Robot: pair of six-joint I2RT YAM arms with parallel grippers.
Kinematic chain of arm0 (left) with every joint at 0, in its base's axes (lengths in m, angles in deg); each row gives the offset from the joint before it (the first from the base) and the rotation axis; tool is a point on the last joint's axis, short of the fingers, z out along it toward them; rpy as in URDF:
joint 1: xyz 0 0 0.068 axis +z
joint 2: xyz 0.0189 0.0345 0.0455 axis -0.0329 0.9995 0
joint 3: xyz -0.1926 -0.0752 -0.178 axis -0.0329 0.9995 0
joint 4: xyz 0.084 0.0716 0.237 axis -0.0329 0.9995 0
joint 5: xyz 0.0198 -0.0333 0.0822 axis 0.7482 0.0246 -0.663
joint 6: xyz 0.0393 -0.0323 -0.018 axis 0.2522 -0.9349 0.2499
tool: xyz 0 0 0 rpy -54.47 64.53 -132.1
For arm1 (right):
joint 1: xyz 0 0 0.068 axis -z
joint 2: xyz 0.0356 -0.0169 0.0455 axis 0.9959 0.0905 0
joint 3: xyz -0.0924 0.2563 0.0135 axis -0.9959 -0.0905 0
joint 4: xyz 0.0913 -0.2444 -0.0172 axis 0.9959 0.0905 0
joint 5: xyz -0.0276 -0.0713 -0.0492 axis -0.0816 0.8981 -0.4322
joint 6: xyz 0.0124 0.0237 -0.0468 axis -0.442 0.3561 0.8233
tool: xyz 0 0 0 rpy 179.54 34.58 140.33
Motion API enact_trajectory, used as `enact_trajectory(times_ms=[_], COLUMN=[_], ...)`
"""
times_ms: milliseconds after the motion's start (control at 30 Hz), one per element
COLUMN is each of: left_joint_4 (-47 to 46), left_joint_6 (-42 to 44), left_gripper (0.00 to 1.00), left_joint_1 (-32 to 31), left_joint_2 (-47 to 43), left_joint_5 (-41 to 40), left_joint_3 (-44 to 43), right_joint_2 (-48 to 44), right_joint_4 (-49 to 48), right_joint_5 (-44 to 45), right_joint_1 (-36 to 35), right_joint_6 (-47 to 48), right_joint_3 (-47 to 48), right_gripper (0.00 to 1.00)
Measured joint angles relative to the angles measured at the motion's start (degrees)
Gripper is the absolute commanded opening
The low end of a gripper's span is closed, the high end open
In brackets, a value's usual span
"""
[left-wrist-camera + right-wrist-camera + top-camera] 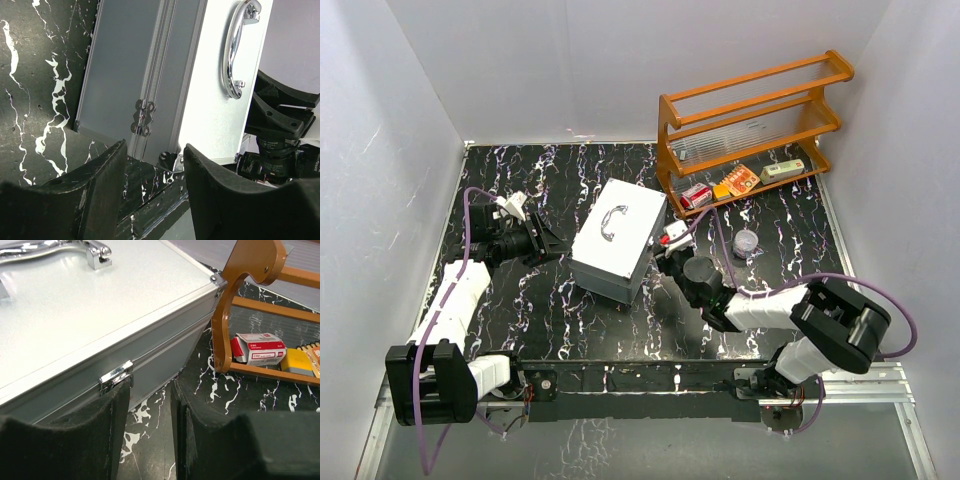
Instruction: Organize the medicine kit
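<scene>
The medicine kit (618, 238), a silver-grey metal case with its lid down and a chrome handle (611, 220) on top, stands in the middle of the black marbled table. My left gripper (552, 243) is at the kit's left side, open and holding nothing. In the left wrist view its jaws (155, 155) face the hinged side (143, 117), just short of a top corner. My right gripper (670, 245) is open at the kit's right side. In the right wrist view its left finger (112, 405) sits right below a front latch (116, 375), and only table shows between the fingers.
A wooden shelf rack (750, 120) stands at the back right, close to the kit's far corner. Its bottom shelf holds a red-and-white box (695, 195), an orange packet (740, 180) and a pale box (782, 170). A small round jar (747, 242) stands on the table beside my right arm.
</scene>
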Motion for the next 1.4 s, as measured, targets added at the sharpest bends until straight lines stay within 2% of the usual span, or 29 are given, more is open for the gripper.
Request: enact_trajectory(times_ms=[400,600,833,967,1167,1400], left_joint_4=[-0.24,-0.2,0.04,-0.13,-0.81,-0.87], left_joint_6=[-0.37,-0.35,-0.57,-0.85,-1.01,-1.01], left_gripper=[0.52,0.56,0.6,0.61,0.6,0.58], left_joint_1=[0.0,0.0,0.0,0.0,0.0,0.0], left_joint_2=[0.02,0.11,0.9,0.98,2.93,5.22], left_joint_5=[0.76,0.79,0.74,0.76,1.09,2.4], left_joint_3=[0.09,0.09,-1.77,-3.26,-3.85,-3.85], right_joint_2=[-2.34,-5.03,-14.27,-15.1,-10.32,0.02], right_joint_4=[1.95,5.53,25.53,40.28,55.15,62.47], right_joint_5=[-4.94,-4.33,5.29,5.86,1.03,-3.56], right_joint_1=[1.53,2.12,3.1,4.59,5.99,6.05], right_joint_6=[-2.14,-6.58,-21.09,-31.04,-41.22,-46.71], right_joint_3=[1.73,1.73,7.17,12.17,18.01,26.18], right_gripper=[0.42,0.45,0.49,0.49,0.46,0.4])
